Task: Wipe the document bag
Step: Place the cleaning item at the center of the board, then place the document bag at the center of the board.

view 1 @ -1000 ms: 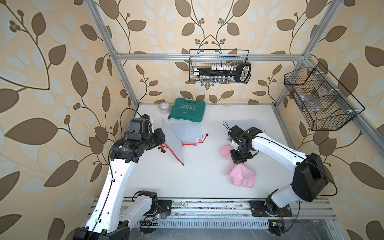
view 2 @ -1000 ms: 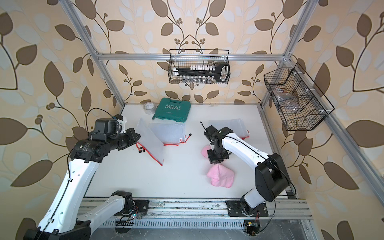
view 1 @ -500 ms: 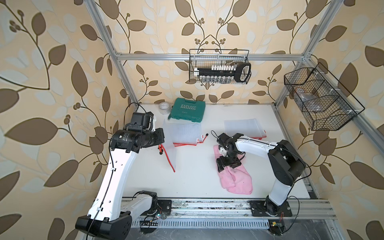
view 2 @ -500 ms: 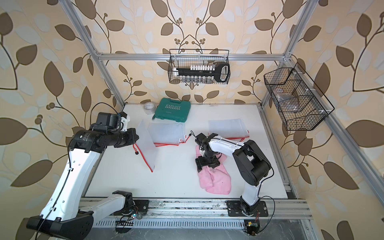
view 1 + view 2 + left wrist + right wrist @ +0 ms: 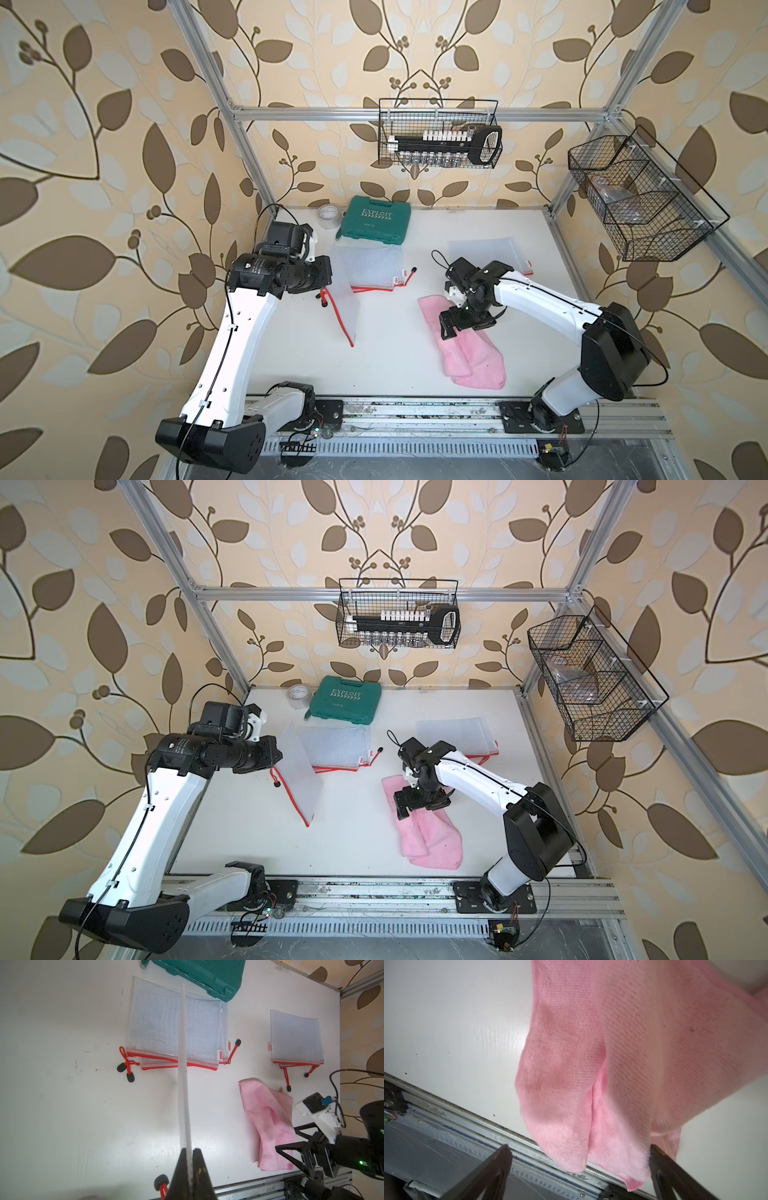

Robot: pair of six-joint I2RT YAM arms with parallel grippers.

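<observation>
Cloth: the pink cloth (image 5: 469, 353) lies near the tabletop's (image 5: 395, 374) front edge, right of middle.
Right gripper: yours (image 5: 579, 1147) hangs over the cloth with its jaws spread wide, gripping nothing.
Left gripper: yours (image 5: 190, 1153) is pressed together, pinching the document bag (image 5: 348, 303) by one edge.
Document bag: it is held on edge over the tabletop's left half, well apart from the cloth.
Far edge: a green case (image 5: 374, 218).
</observation>
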